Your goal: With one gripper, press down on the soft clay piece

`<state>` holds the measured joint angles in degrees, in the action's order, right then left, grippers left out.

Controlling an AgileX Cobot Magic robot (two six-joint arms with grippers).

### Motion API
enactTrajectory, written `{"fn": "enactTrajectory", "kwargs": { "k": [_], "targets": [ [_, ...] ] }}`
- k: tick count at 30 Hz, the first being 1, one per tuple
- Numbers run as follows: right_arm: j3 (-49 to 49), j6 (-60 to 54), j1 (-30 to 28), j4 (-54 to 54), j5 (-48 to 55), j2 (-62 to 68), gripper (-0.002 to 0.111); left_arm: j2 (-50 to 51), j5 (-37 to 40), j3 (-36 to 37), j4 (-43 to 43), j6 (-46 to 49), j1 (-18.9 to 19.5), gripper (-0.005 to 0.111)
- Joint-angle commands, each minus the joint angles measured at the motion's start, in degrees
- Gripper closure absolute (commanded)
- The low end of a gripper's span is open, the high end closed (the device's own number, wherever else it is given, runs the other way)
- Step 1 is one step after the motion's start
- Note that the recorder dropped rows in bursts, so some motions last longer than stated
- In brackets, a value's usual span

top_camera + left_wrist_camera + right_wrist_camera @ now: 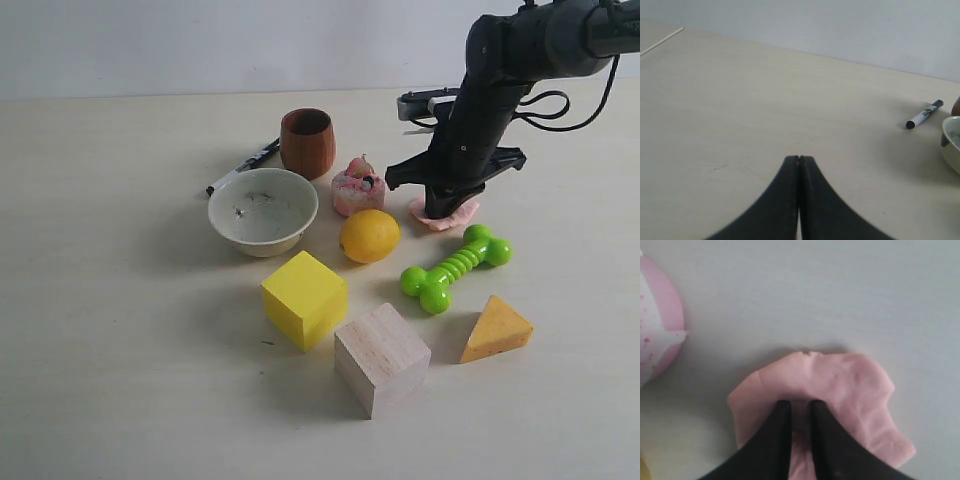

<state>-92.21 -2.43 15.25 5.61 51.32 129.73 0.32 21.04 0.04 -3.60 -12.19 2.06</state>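
Note:
The soft clay piece (457, 214) is a thin, ragged, pale pink patty lying on the table right of the pink-and-white cake chunk. My right gripper (440, 207) stands on top of it, pointing down. In the right wrist view its black fingertips (783, 407) are sunk into the clay (850, 385), nearly shut, with only a narrow strip of clay showing between them at the gripper (799, 403). My left gripper (799, 158) is shut with nothing in it, over bare table, and is out of the exterior view.
Pink-and-white cake chunk (357, 190) and lemon (369, 236) sit just left of the clay, a green dumbbell toy (456, 267) in front. Further off are a bowl (262, 236), brown cup (307, 142), marker (243, 166), yellow cube (304, 298), wooden cube (381, 358) and cheese wedge (496, 329).

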Motion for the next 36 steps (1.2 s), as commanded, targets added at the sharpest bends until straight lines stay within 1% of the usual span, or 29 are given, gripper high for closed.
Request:
{"fn": "enactTrajectory", "kwargs": {
  "k": [1,20,21,22,23,24,36],
  "targets": [
    [0.40,-0.59,0.11,0.04,-0.80,0.16,0.089,-0.32,-0.43,-0.04,-0.08,-0.10,-0.33,0.107],
    [0.42,-0.59,0.11,0.20,-1.57,-2.54,0.089,-0.32,-0.43,-0.04,-0.08,-0.10,-0.33,0.107],
    [0.42,-0.59,0.11,0.20,-1.57,-2.58,0.090,-0.32,-0.43,-0.04,-0.08,-0.10,-0.33,0.107],
    [0.42,-0.59,0.11,0.20,-1.30,-2.49,0.095,-0.32,-0.43,-0.04,-0.08,-0.10,-0.33,0.107],
    [0.42,-0.59,0.11,0.20,-1.13,-2.49,0.100,-0.32,-0.43,-0.04,-0.08,-0.10,-0.33,0.107],
    [0.42,-0.99,0.11,0.20,-0.63,-2.49,0.108,-0.32,-0.43,-0.04,-0.08,-0.10,-0.33,0.107],
    [0.42,-1.59,0.11,0.61,-0.71,-2.49,0.108,-0.32,-0.43,-0.04,-0.08,-0.10,-0.33,0.107]
  ]
}}
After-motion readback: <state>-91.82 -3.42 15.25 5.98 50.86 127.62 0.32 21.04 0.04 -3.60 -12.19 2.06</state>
